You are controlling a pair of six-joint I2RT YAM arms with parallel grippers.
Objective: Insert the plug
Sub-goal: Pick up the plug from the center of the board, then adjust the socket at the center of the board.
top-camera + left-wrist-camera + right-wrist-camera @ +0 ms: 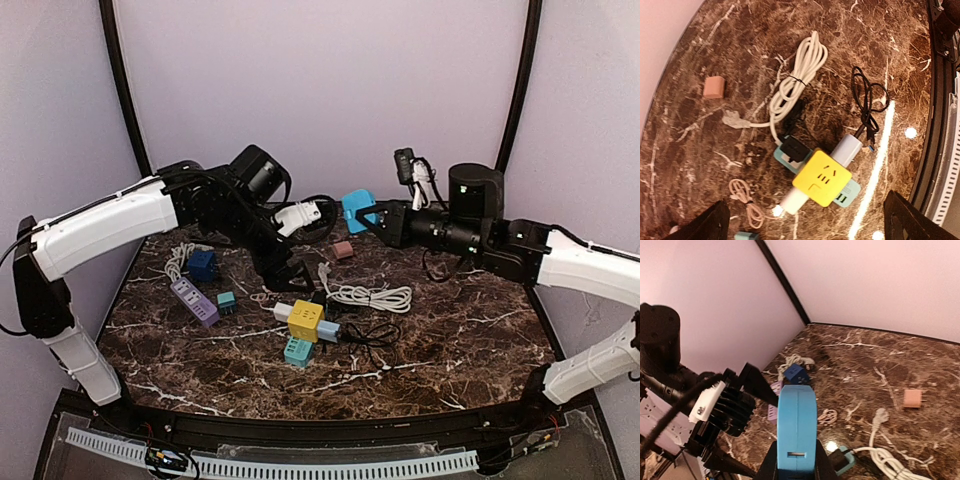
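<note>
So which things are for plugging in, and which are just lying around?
For the job: blue plug, held in the air; yellow socket cube, probably its target.
Lying about: pink plug; white cable bundle; black cable; purple power strip; dark blue cube.

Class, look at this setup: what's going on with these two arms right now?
The right fingers are shut on a blue plug, held in the air above the table. The left fingers stand open above the yellow socket cube, which lies among cables mid-table, and grip nothing. The blue plug is not yet in any socket.
</note>
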